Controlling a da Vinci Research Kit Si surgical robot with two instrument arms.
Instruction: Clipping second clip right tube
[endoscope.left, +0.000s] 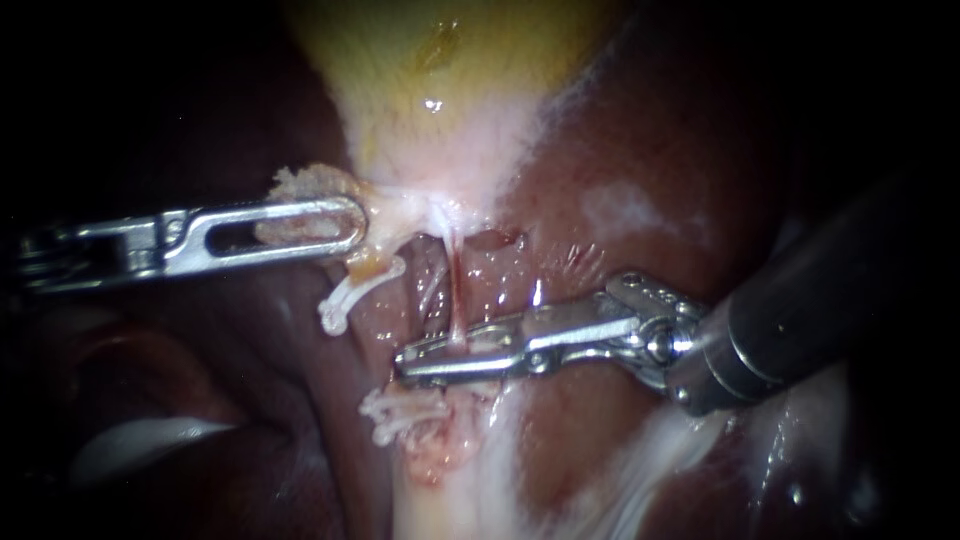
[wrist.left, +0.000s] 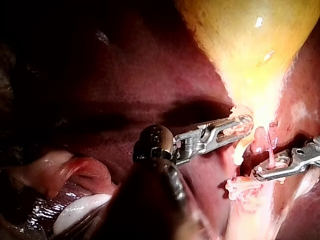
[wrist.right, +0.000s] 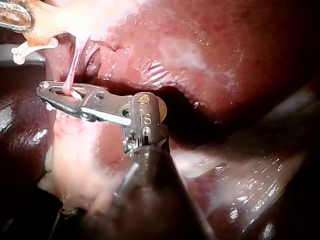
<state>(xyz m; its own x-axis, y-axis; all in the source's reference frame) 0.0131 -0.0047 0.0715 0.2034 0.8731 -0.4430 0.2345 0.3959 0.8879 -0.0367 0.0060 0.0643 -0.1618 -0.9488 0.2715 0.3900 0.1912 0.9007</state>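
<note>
Status: thin pink tube has its long axis near vertical in the endoscope view. It runs from the gallbladder neck down into the right instrument, leaning slightly right at its lower end. It is pulled straight, with liver behind it.

Right instrument's jaws lie across the tube almost at right angles, tips pointing to the view's left. The jaws are parted around the tube. The right wrist view shows a white bit between them.

Left instrument: jaws closed on pale tissue at the gallbladder neck, tips pointing right.

Count:
- two instruments
- one tube in the jaws
- one white clip just below the left jaws
- one white clip bunch just below the right jaws; can't split that bunch into a number
</note>
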